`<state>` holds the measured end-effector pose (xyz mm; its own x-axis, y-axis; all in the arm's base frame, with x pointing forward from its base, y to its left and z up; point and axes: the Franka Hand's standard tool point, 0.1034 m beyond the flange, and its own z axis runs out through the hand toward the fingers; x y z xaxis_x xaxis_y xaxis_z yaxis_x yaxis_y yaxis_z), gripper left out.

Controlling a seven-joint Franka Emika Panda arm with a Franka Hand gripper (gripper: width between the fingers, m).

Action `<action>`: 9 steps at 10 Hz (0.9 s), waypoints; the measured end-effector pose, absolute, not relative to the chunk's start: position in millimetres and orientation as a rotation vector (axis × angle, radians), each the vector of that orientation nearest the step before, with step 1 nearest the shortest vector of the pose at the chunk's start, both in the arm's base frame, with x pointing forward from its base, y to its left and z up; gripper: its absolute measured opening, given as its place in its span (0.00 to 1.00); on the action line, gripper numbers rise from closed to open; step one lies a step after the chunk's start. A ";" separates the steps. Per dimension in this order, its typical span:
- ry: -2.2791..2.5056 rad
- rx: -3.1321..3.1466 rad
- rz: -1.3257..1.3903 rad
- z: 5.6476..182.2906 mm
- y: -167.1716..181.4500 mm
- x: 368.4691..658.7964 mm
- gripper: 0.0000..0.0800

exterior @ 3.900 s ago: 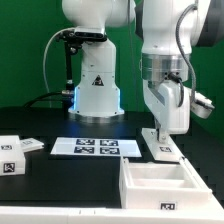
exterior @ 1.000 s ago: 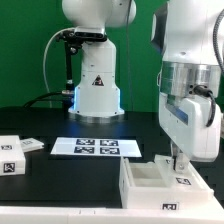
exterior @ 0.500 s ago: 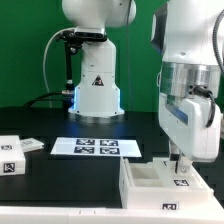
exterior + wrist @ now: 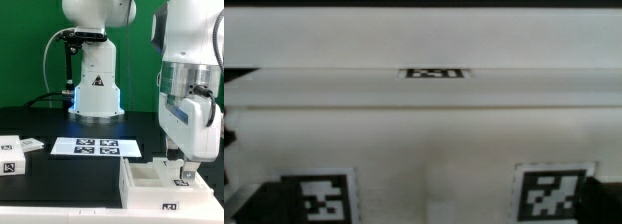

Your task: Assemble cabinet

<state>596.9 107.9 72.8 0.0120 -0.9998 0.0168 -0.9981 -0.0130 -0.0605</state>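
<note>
Gripper (image 4: 178, 162), having let go of tagged panel (image 4: 186, 177), moved since 3.9 s ago, now over cabinet box (image 4: 150, 192).

The arm (image 4: 190, 95) has moved further to the exterior view's right and has come lower. Its gripper (image 4: 176, 161) has carried the small panel (image 4: 186, 173) from the table onto the cabinet box (image 4: 148, 186). In the last moment the panel's tag has stayed in place.

No readable writing.
Only square coded tags on the marker board (image 4: 96, 148), cabinet (image 4: 148, 194) and loose white panel (image 4: 12, 156).
</note>
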 end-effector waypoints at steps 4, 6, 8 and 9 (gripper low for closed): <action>2.109 -2.262 -0.068 95.8 90.2 582.8 1.00; 2.108 -2.265 -0.068 94.5 90.2 582.4 1.00; 2.009 -2.370 -0.058 93.0 81.1 573.0 1.00; 1.946 -2.426 -0.049 94.6 68.9 560.5 1.00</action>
<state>560.5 68.9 94.6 0.2170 -0.9762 0.0054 -0.9752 -0.2170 -0.0440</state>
